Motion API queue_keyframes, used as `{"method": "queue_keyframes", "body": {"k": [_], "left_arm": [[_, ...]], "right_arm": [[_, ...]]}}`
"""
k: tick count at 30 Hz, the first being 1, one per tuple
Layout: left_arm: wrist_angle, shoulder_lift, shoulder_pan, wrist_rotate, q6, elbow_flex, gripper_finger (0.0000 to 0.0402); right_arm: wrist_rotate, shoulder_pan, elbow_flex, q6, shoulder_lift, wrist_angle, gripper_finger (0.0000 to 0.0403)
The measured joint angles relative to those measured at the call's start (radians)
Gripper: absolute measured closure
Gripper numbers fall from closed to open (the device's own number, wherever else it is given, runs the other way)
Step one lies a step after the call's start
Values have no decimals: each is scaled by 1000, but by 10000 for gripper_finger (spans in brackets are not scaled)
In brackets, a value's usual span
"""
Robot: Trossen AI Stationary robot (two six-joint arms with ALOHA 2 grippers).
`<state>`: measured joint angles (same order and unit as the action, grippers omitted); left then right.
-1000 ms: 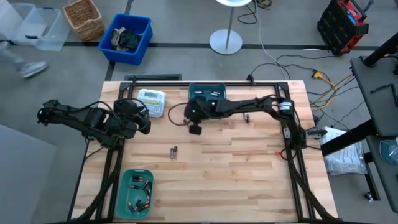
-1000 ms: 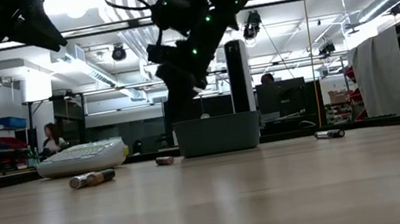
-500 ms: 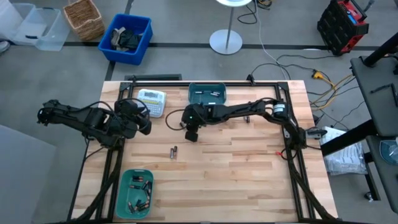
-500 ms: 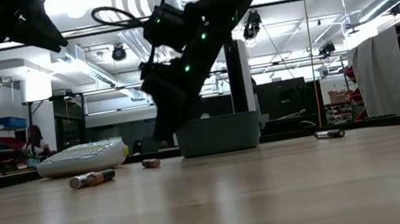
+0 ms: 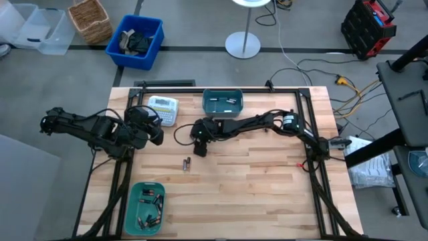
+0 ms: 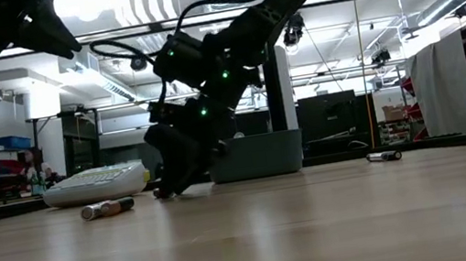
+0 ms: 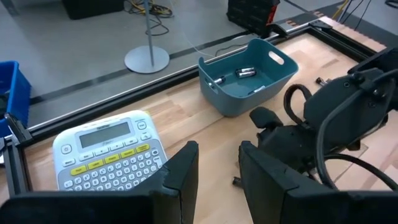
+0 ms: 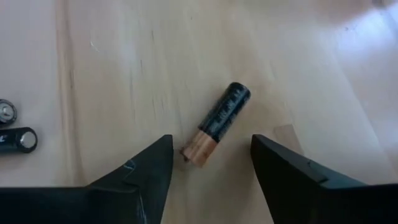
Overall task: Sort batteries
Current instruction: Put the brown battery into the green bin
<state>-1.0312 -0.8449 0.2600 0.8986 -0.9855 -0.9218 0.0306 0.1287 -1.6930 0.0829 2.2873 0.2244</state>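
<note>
Now right end effector (image 8: 208,165) open, empty, straddling battery (image 8: 216,132) on tabletop (image 8: 124,74); battery axis skewed across finger gap. Left arm parked far off.

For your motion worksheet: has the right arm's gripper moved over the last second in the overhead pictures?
Yes. The right gripper has left the teal bin at the table's back edge, travelling leftward and toward the front. It now sits low, open over a black-and-copper battery.

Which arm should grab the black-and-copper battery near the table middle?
Right. The right hand is open, low over the battery, which lies loose on the table between its fingers. The left hand waits back by the label maker.
</note>
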Motion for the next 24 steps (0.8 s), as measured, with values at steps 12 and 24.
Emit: {"method": "queue_keyframes", "body": {"k": [12, 24], "left_arm": [[19, -3, 0, -21, 0, 0, 306], [105, 1, 1, -268, 144, 0, 306]], "right_arm": [[-2, 8, -41, -5, 33, 70, 310], [-10, 20, -33, -53, -14, 97, 369]]}}
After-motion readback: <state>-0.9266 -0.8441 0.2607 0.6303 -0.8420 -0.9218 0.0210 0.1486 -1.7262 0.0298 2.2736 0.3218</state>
